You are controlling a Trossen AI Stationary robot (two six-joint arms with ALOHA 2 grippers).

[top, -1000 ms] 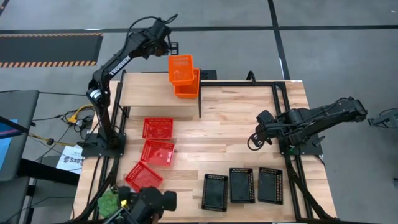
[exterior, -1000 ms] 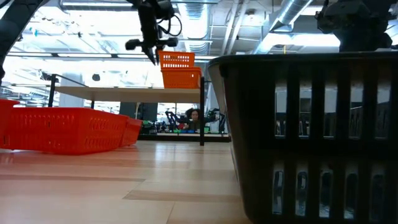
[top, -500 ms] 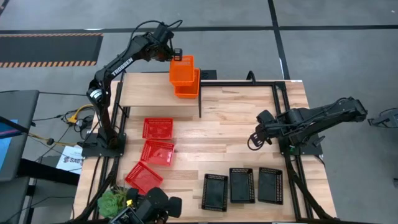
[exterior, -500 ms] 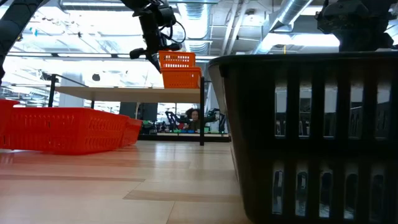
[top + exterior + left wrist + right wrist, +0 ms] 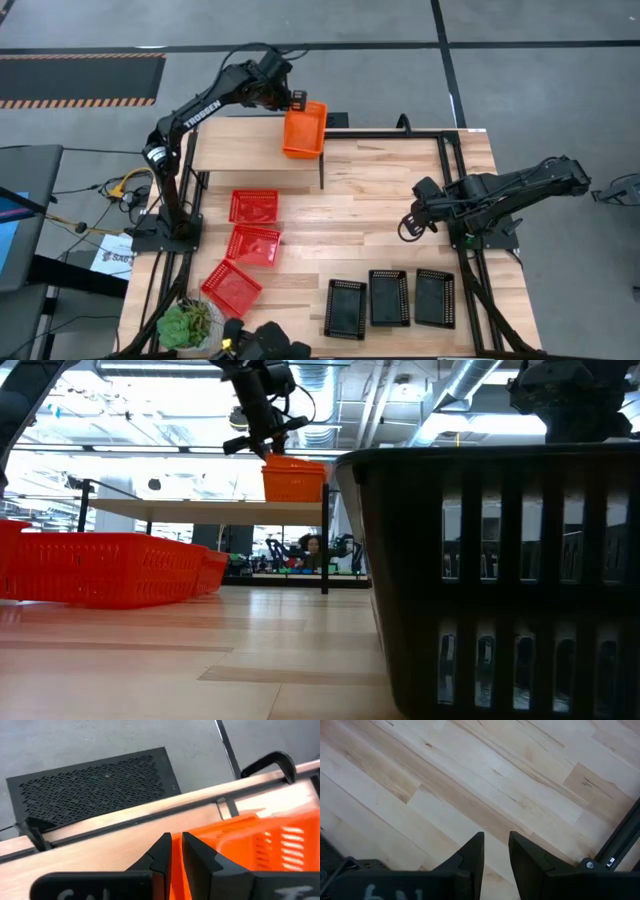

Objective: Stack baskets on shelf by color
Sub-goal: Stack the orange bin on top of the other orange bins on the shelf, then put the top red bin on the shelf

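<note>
High view: the left gripper (image 5: 292,100) sits at the shelf's (image 5: 235,150) far edge, fingers pinched on the rim of the top orange basket (image 5: 305,130), which looks nested in the orange stack at the shelf's right end. I cannot tell how many baskets that stack holds. In the left wrist view the 2 fingers (image 5: 162,855) stand nearly together with the orange wall between them.

To finish well, I would judge it best to press the basket level into the one below, then release and lift straight up so nothing drags off the edge.

3 red baskets (image 5: 253,245) lie on the table in front of the shelf; 3 black baskets (image 5: 390,298) sit along the near edge. The right gripper (image 5: 495,850) waits over bare table, slightly parted, holding nothing. A plant (image 5: 190,322) sits at the near left corner. The shelf's upright post beside the stack could catch a careless exit.
</note>
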